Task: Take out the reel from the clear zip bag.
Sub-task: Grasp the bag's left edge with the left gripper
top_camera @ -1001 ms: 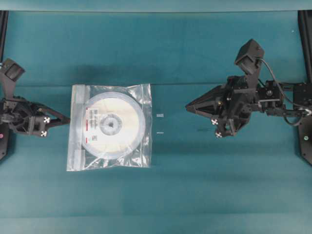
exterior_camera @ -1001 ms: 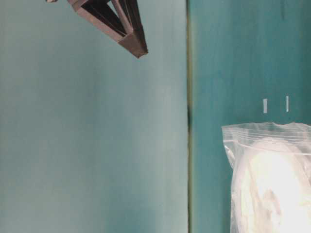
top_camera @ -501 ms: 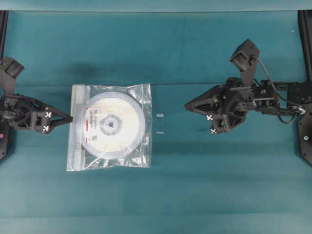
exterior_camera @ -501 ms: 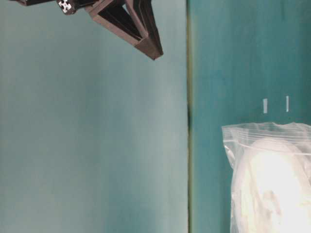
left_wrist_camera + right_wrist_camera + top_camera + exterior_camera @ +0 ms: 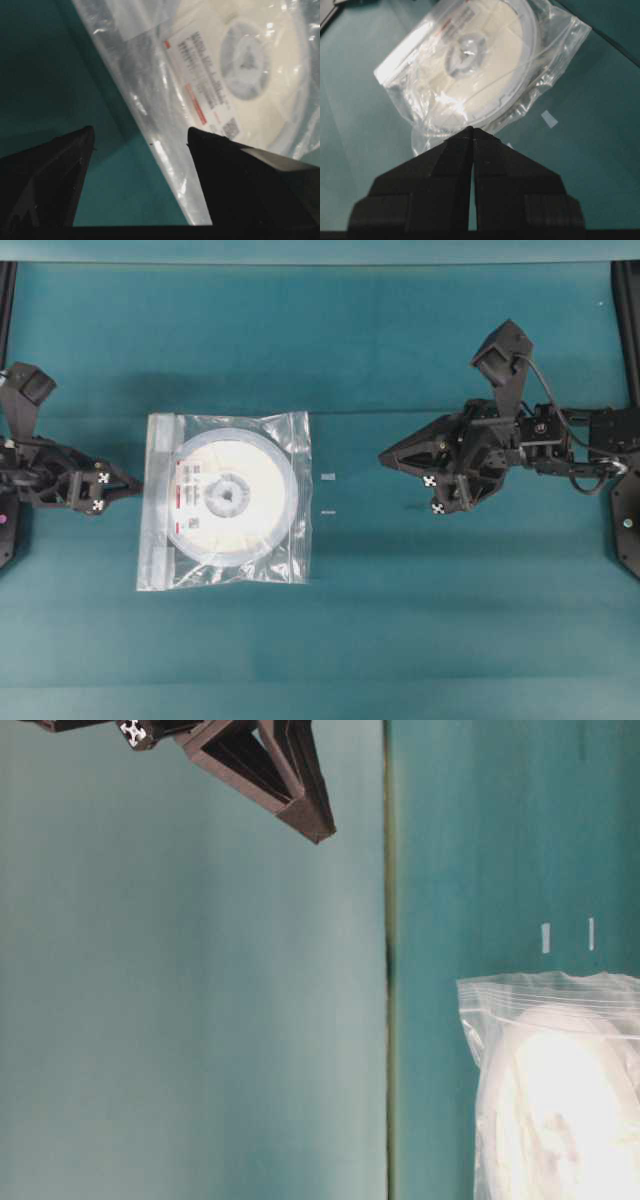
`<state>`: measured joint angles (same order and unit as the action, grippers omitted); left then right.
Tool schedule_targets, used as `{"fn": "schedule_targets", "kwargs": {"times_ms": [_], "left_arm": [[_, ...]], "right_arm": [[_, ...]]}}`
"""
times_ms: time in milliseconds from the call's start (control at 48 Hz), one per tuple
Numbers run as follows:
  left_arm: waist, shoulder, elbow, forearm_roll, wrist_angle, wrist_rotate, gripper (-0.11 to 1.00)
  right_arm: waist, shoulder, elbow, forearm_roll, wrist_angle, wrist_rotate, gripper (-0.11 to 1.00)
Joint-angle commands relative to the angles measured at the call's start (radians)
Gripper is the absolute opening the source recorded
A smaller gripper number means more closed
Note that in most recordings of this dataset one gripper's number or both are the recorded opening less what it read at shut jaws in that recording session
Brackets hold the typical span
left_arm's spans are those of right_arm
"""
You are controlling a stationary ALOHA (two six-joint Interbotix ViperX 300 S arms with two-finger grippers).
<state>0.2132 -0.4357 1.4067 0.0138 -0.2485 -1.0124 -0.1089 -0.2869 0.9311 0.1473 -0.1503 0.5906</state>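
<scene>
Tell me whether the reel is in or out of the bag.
In. The reel lies flat wholly inside the clear zip bag; plastic covers it on every side.

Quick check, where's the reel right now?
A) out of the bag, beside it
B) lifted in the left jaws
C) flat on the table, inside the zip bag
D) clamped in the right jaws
C: the reel lies flat inside the clear zip bag on the table; the left gripper stands open at the bag's zip edge, and the right gripper is shut and apart from it.
</scene>
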Motion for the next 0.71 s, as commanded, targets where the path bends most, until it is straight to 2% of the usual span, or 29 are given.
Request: {"fn": "schedule_targets", "kwargs": {"times_ms": [0,313,688], "left_arm": [[0.003,0.064,-0.011,0.002,-0.077,-0.008,0.84],[0.003,0.261,-0.049,0.002,-0.242,-0.052,0.84],[0.002,0.291,-0.074,0.002,-0.265,-0.054,0.84]], "right_arm": [[0.000,-0.008,-0.011,0.002,-0.009,0.009,0.00],[0.005,-0.009,-0.011,0.005,-0.009,0.012,0.00],[0.005,-0.009,-0.009,0.006,-0.009,0.012,0.00]]}}
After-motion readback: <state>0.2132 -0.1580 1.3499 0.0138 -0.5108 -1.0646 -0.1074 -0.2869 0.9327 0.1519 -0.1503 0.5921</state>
